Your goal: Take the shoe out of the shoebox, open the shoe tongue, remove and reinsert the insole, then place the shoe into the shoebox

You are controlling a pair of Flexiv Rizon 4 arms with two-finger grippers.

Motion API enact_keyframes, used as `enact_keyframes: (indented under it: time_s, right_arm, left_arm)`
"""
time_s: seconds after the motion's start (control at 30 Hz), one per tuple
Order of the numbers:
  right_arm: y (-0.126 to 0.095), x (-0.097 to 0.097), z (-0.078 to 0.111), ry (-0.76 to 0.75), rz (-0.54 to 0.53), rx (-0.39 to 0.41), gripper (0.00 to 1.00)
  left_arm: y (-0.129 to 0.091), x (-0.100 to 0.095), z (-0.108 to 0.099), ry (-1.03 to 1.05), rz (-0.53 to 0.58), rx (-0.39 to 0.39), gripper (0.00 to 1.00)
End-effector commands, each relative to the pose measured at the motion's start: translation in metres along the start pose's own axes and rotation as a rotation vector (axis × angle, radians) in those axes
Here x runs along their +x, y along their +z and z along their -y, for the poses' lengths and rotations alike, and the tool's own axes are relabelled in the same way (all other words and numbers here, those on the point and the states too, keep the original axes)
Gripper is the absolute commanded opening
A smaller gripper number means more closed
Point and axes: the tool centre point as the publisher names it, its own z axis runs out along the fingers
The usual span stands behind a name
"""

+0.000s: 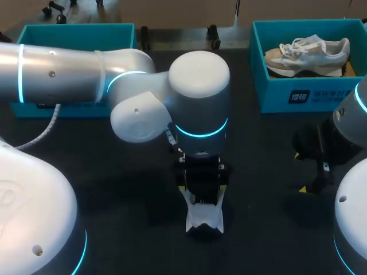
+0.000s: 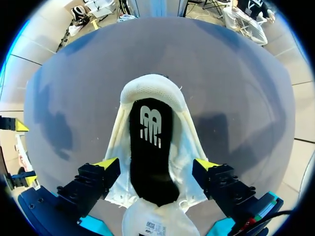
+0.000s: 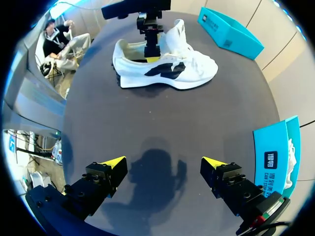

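A white shoe (image 1: 204, 216) stands on the dark table near the front middle, its side showing a dark mark in the right wrist view (image 3: 167, 69). In the left wrist view the shoe (image 2: 152, 93) has its heel ahead, and a black insole (image 2: 150, 157) lies inside. My left gripper (image 2: 156, 164) hangs open straight over it, one yellow-tipped finger on each side of the shoe's opening. My right gripper (image 3: 163, 162) is open and holds nothing, low over bare table to the right of the shoe.
A teal shoebox (image 1: 298, 94) at the back right holds a second pale shoe (image 1: 307, 54). Another teal box (image 1: 74, 31) stands at the back left, partly behind my left arm.
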Motion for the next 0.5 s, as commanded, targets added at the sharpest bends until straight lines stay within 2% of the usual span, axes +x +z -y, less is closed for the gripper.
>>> enact_keyframes:
  time_s: [0.03, 0.17, 0.5]
  right_arm:
    - [0.0, 0.001, 0.0, -0.001, 0.002, 0.0, 1.0]
    - [0.0, 0.001, 0.0, -0.001, 0.002, 0.0, 1.0]
    - [0.0, 0.001, 0.0, -0.001, 0.002, 0.0, 1.0]
  left_arm:
    - [0.002, 0.004, -0.004, 0.005, 0.009, 0.012, 1.0]
    - [-0.001, 0.008, -0.006, 0.045, 0.039, 0.06, 1.0]
    - [-0.007, 0.006, -0.015, 0.028, 0.029, 0.029, 1.0]
